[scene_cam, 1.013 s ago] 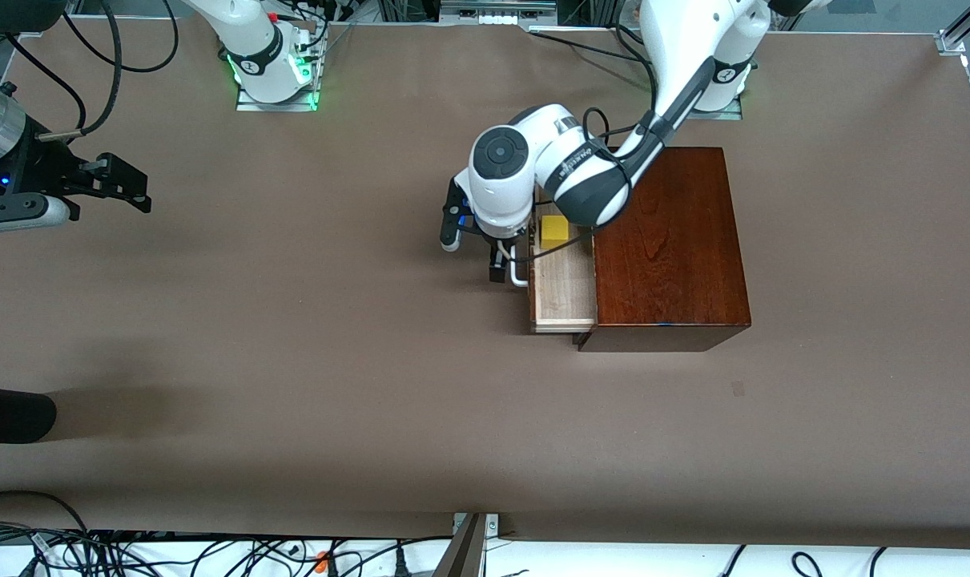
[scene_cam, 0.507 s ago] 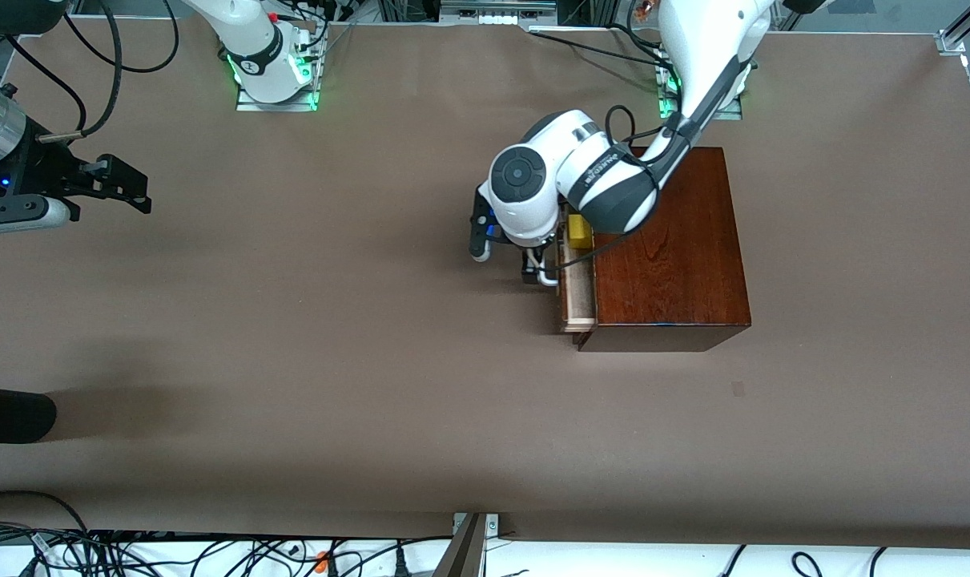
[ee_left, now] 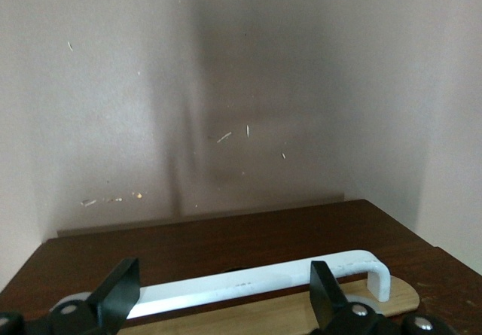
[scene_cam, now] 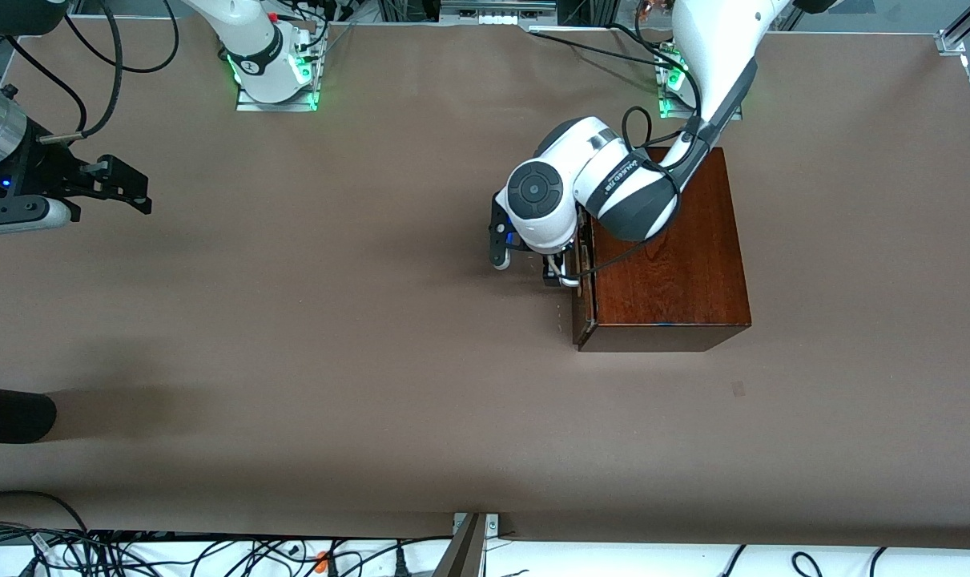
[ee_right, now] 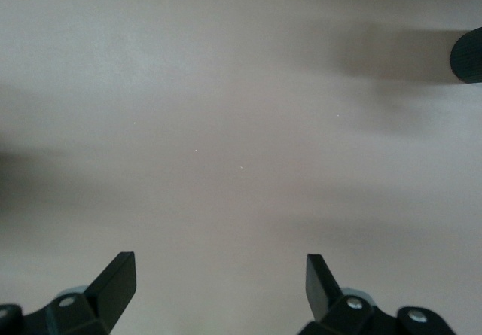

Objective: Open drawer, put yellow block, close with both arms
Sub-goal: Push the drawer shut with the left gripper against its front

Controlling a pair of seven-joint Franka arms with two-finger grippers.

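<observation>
The drawer (scene_cam: pixel 578 298) is pushed almost fully into the dark mahogany box (scene_cam: pixel 669 248), with only a thin pale-wood sliver showing. My left gripper (scene_cam: pixel 555 270) is open at the drawer's front, against its white handle (scene_cam: pixel 566 277). In the left wrist view the handle (ee_left: pixel 263 281) runs across the open left gripper (ee_left: pixel 224 275), and the fingers are not clamped on it. The yellow block is hidden. My right gripper (scene_cam: pixel 124 188) waits open over bare table at the right arm's end. In its wrist view the right gripper (ee_right: pixel 222 271) has nothing between its fingers.
A black rounded object (scene_cam: pixel 12 413) pokes in at the table's edge at the right arm's end and shows as a dark shape (ee_right: pixel 467 56) in the right wrist view. Cables (scene_cam: pixel 132 553) lie along the edge nearest the front camera.
My left gripper has pushed the drawer toward the box, from well open to nearly shut. The yellow block went in with it and dropped out of sight. The right arm stayed still.
</observation>
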